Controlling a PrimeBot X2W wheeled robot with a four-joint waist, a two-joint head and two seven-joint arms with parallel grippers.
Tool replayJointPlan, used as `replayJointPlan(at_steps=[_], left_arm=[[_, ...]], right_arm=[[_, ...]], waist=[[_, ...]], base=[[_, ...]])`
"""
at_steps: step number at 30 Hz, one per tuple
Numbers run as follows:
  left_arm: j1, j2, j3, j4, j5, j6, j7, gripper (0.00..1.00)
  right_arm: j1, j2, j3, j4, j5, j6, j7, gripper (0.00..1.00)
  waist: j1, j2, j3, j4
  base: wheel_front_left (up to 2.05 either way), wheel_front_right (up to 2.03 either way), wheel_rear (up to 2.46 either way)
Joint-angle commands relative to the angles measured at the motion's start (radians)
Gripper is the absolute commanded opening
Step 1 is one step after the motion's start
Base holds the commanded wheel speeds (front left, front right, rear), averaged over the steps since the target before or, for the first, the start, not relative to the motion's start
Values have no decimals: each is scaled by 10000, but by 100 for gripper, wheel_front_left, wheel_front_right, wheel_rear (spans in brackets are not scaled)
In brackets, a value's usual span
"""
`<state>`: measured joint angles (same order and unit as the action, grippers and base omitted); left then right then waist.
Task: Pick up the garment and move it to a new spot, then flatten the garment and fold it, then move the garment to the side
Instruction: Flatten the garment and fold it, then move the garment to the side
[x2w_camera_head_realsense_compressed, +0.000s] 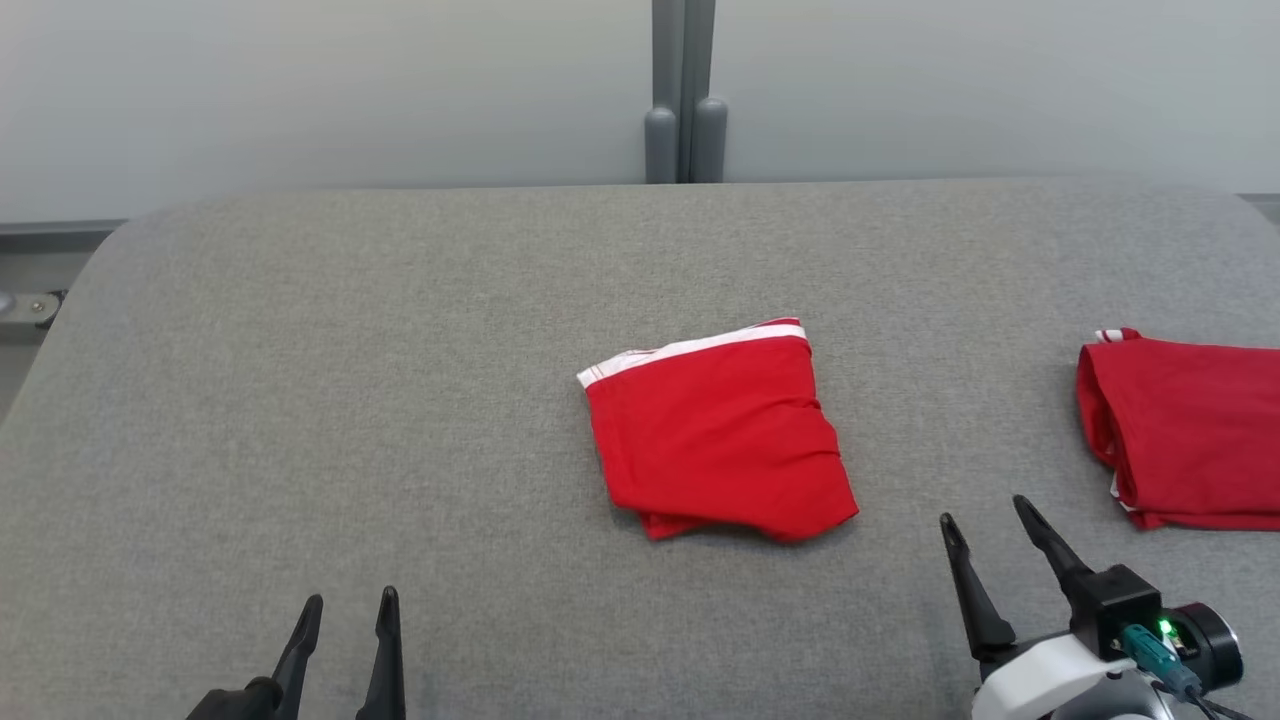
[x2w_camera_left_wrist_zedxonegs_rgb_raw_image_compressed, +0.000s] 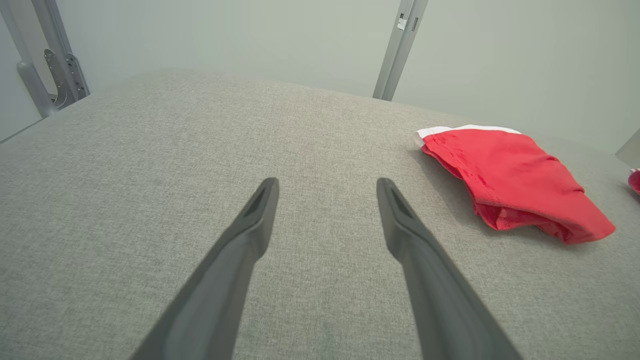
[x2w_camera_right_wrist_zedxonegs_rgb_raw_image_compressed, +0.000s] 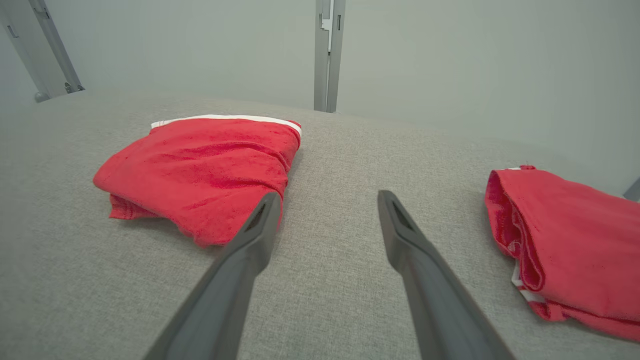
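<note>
A folded red garment (x2w_camera_head_realsense_compressed: 718, 433) with a white waistband lies in the middle of the grey padded table (x2w_camera_head_realsense_compressed: 300, 400). It shows at the right of the left wrist view (x2w_camera_left_wrist_zedxonegs_rgb_raw_image_compressed: 510, 180) and at the left of the right wrist view (x2w_camera_right_wrist_zedxonegs_rgb_raw_image_compressed: 205, 170). My left gripper (x2w_camera_head_realsense_compressed: 347, 602) stands open near the front edge, well left of the garment, with nothing between its fingers (x2w_camera_left_wrist_zedxonegs_rgb_raw_image_compressed: 327, 186). My right gripper (x2w_camera_head_realsense_compressed: 985, 512) is open too, just to the right of the garment's near corner, empty (x2w_camera_right_wrist_zedxonegs_rgb_raw_image_compressed: 327, 199).
A second folded red garment (x2w_camera_head_realsense_compressed: 1190, 430) lies at the table's right edge, also visible in the right wrist view (x2w_camera_right_wrist_zedxonegs_rgb_raw_image_compressed: 570, 240). A grey post (x2w_camera_head_realsense_compressed: 684, 90) stands behind the table against a pale wall. Bare grey surface spreads to the left.
</note>
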<state>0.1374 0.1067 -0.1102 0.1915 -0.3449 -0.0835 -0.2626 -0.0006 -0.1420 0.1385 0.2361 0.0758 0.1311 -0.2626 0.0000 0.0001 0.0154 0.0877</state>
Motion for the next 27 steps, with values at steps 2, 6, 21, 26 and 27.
replayJointPlan(at_steps=[2,6,21,26,27], left_arm=[[275,-52,167,113,177,-138,-22,100],[429,-141,405,359,279,-276,-22,100],[321,-293,866,807,768,-473,-23,100],[231,-256,642,715,651,-482,-23,100],[204,-248,598,679,639,-483,-23,100]], right_arm=[[393,-52,-471,-53,-45,-10,-25,100],[818,-50,-1105,27,-49,-10,-26,100],[1160,76,-2083,547,185,-10,-26,100],[1056,262,-2139,897,441,-10,-26,100],[929,222,-2000,969,469,-9,-26,100]], waist=[[0,-1,-501,-522],[0,-1,-692,-620],[0,-1,-855,-598],[0,-1,-779,-563],[0,-1,-739,-531]], base=[[0,0,0],[0,0,0],[0,0,0],[0,0,0],[0,0,0]])
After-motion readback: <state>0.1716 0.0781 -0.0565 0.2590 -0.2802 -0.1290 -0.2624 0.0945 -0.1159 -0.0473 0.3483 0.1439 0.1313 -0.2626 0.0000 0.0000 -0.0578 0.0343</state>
